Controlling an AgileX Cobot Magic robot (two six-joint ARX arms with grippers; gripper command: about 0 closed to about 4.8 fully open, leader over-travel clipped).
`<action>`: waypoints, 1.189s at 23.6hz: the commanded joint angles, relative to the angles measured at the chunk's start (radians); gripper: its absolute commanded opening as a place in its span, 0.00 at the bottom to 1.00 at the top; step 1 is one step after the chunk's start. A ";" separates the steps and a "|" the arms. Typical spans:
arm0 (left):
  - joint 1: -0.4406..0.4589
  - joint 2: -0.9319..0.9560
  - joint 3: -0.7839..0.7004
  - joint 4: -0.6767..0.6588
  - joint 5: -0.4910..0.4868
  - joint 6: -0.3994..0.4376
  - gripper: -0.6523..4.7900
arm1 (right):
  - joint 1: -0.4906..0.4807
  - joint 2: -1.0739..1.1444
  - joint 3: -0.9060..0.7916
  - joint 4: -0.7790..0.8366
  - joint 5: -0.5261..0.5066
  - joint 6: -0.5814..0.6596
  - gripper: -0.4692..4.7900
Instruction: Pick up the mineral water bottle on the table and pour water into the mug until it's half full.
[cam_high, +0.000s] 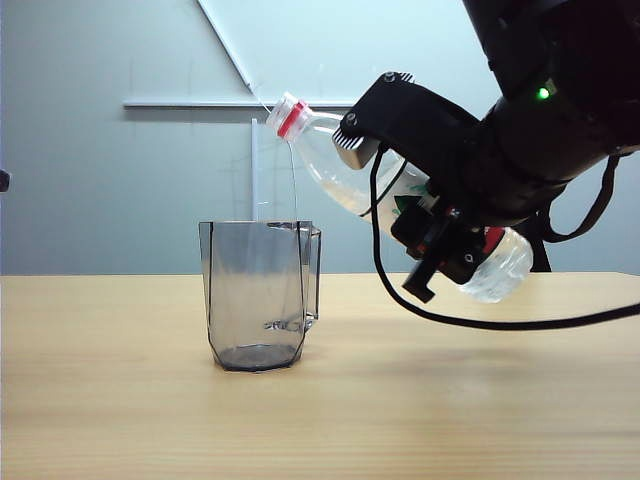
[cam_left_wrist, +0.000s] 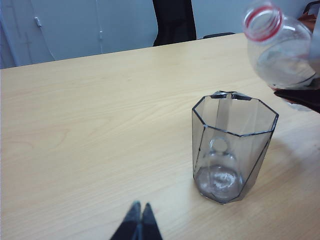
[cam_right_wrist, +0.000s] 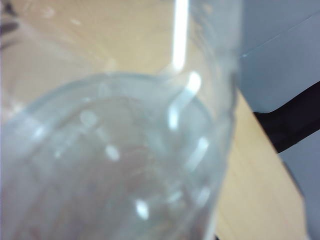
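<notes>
The right end effector (cam_high: 440, 240) is clamped around the middle of the mineral water bottle (cam_high: 330, 150), holding it in the air above the counter (cam_high: 120, 400), to the right of the mug in the exterior view. The bottle is tilted with its open, red-ringed mouth pointing up and to the left, just above the mug's rim on the handle side, while its base hangs lower to the right, past the end effector. No water falls from the mouth into the mug (cam_high: 258, 295) yet, and the mug is empty. The mug stands upright on the counter, apart from both end effectors.

In the right wrist view the clear wall of the bottle (cam_right_wrist: 125, 150) fills nearly the whole picture, blurred, with the counter (cam_right_wrist: 250, 165) showing past it.

The left end effector (cam_left_wrist: 140, 220) shows in the left wrist view, its dark fingertips pressed together with nothing between them. It hangs over bare counter (cam_left_wrist: 75, 125) near the mug (cam_left_wrist: 230, 150), not touching it; the bottle's mouth (cam_left_wrist: 262, 22) hangs beyond and above the mug's far rim.
</notes>
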 joint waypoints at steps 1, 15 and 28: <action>-0.001 0.002 0.002 0.013 0.002 -0.003 0.12 | 0.024 -0.011 0.010 0.037 0.031 -0.089 0.52; -0.001 0.002 0.002 0.013 0.002 -0.003 0.12 | 0.037 -0.011 0.009 -0.007 0.183 -0.204 0.52; -0.001 0.002 0.002 0.013 0.001 -0.003 0.12 | 0.088 -0.023 0.009 0.011 0.344 -0.364 0.48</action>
